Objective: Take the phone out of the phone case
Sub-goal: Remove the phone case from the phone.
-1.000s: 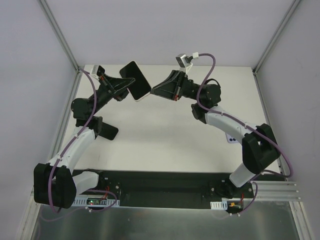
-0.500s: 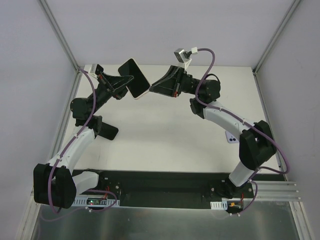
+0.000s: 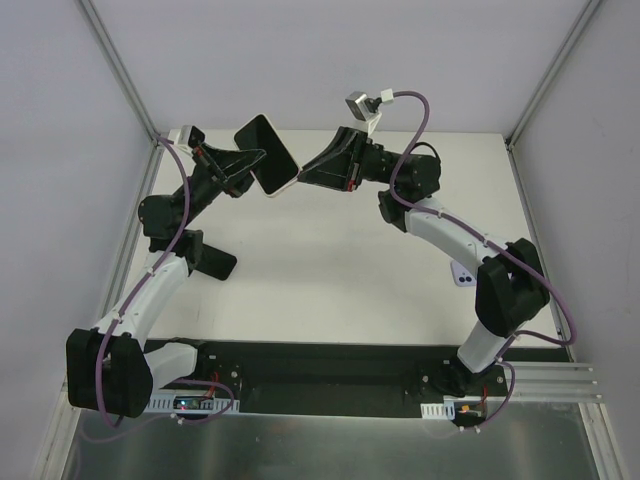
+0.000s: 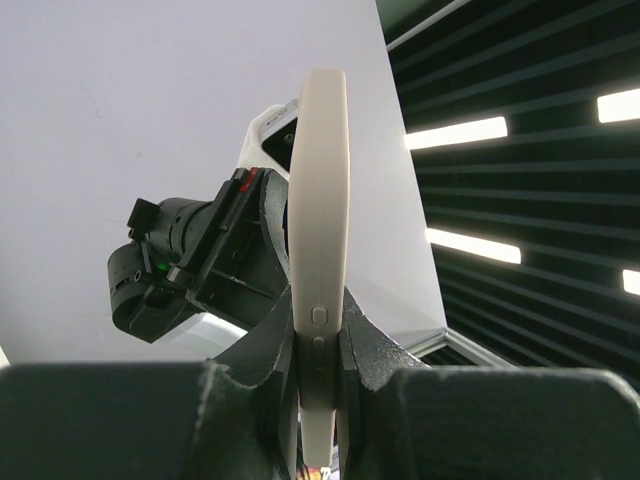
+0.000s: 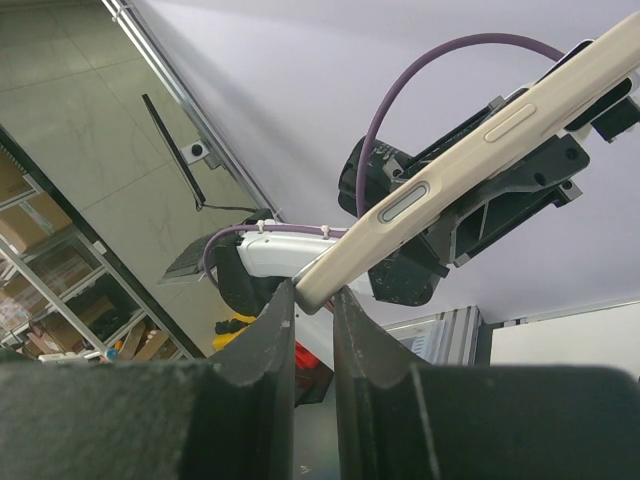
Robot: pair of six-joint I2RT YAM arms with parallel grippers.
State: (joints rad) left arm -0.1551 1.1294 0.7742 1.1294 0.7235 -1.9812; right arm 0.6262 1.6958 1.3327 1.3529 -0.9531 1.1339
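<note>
Reaching up from the bottom of the top view, the left pincer [image 3: 255,162] and right pincer [image 3: 303,177] both pinch the phone [image 3: 268,150]. It hangs above the far tabletop [image 3: 330,250], upper middle of the frame. The left clamps its cream long edge, the right a corner.

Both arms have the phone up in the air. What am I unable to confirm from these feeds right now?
- Case on or off the phone: the top view shows only its dark face, both wrist views only its pale edge.
- Lavender item on the table: top view, mostly covered by the right arm; too small to identify.
- Phone's lower end: left wrist view, buried between the left gripper fingers.
</note>
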